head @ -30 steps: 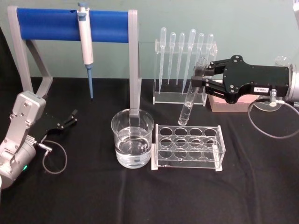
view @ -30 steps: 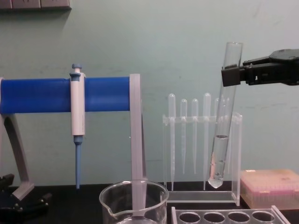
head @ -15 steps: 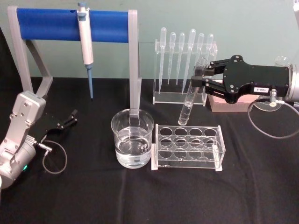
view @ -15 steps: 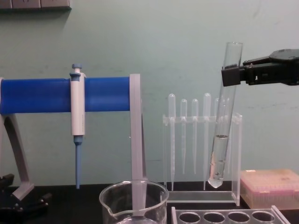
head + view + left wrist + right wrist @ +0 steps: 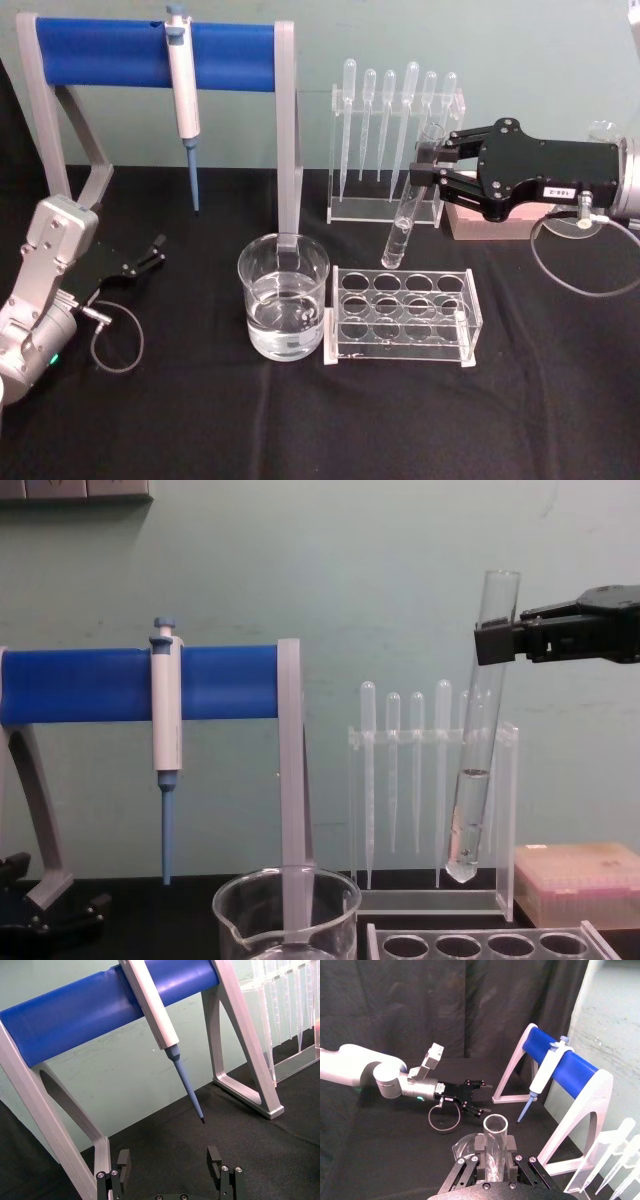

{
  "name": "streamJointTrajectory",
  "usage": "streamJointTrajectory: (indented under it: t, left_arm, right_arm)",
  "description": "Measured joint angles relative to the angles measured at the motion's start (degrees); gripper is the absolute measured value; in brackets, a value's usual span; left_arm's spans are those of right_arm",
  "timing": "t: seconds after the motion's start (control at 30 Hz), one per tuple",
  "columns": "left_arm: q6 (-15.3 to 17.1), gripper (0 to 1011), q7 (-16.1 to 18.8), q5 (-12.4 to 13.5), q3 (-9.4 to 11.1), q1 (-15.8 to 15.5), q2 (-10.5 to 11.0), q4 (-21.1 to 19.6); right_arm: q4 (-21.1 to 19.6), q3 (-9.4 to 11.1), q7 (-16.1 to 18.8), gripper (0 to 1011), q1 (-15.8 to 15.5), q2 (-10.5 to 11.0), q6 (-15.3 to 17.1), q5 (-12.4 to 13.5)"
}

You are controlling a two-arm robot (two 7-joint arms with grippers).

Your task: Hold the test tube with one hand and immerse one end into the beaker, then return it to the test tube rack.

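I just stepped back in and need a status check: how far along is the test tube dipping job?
Done: the right gripper has the test tube lifted, gripped near its top, tilted. In hand: it hangs by the test tube rack, apart from the beaker. I can't tell whether the dip happened. Left: racking the tube; all holes are empty. The left gripper lies parked, open.

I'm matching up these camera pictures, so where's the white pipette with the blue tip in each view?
Head: pipette upper left, hanging on the blue bar.
Chest: pipette left of middle.
Left wrist: pipette slanting across the bar.
Right wrist: pipette on the bar, far off.
Landmark: blue bar.
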Motion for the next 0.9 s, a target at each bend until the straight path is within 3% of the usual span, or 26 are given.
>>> streamJointTrajectory:
  t: [0.9]
  left_arm:
    - [0.0,1000,0.0,0.0,0.0,0.0,0.0,0.0]
  right_arm:
    - [0.0,0.0,0.0,235,0.0,0.0,0.0,0.0]
